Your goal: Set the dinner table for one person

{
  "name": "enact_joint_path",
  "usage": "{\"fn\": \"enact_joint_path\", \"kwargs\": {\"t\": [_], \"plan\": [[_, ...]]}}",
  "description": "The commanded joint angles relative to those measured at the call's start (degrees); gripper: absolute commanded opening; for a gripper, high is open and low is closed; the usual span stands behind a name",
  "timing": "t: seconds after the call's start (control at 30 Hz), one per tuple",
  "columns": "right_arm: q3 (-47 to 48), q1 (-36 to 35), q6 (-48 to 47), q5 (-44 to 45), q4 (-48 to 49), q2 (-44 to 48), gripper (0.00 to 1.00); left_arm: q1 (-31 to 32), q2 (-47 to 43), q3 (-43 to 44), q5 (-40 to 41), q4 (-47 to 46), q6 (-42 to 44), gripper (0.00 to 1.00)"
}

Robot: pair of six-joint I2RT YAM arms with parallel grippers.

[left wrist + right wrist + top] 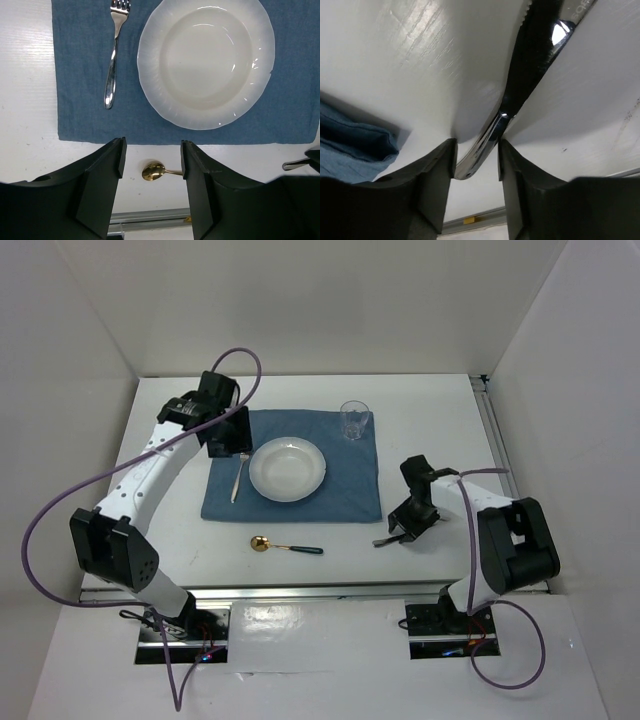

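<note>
Step in hand, as judged: pick-up of the knife [532,70], which lies on the bare dinner table [430,420] just right of the blue mat [350,495]. The right gripper [476,160] is set low over the handle, jaws narrowed either side of it; a firm pinch cannot be confirmed. The left gripper [152,160] is held over the mat's left part, jaws moderately apart, empty. Plate [288,468], fork [238,478] and glass [354,420] are on the mat; the spoon [285,545] is off it. Next move is judged to call for a secured grip, a lift, and placement right of the plate
</note>
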State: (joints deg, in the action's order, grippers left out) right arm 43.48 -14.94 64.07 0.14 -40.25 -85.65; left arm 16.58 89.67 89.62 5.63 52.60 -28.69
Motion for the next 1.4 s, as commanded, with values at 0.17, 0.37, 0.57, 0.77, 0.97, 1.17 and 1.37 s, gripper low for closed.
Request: {"fn": "enact_joint_path", "kwargs": {"t": [0.17, 0.37, 0.57, 0.77, 0.97, 1.17, 1.37], "plan": [[-0.3, 0.3, 4.4, 6.5, 2.6, -9.6, 0.26, 0.5, -0.3, -1.8, 0.7, -1.5, -0.3, 0.64], [2.8, -3.5, 3.5, 17.4, -1.9, 0.3, 0.25, 0.5, -0.3, -2.5, 1.2, -2.1, 0.2, 0.64], [9.9, -6.1, -17.0, 18.6, 1.8, 4.7, 0.25, 0.5, 0.2, -3.1, 1.8, -2.1, 0.2, 0.64], [17.8, -8.9, -34.6, 10.1, 6.1, 4.1, 0.25, 0.5, 0.8, -2.0, 2.8, -1.6, 0.2, 0.64], [26.6, -10.0, -43.1, -2.9, 5.8, -4.4, 0.25, 0.5, 0.8, -0.9, 2.8, -0.5, 0.2, 0.64], [30.5, -11.3, -45.6, -8.9, 8.6, -12.6, 0.26, 0.5, 0.8, -0.9, 2.8, -0.5, 0.2, 0.64], [32.4, -12.4, -45.6, -10.3, 11.1, -18.2, 0.26, 0.5, -0.4, -1.5, 6.3, 1.4, 0.7, 0.64]]}}
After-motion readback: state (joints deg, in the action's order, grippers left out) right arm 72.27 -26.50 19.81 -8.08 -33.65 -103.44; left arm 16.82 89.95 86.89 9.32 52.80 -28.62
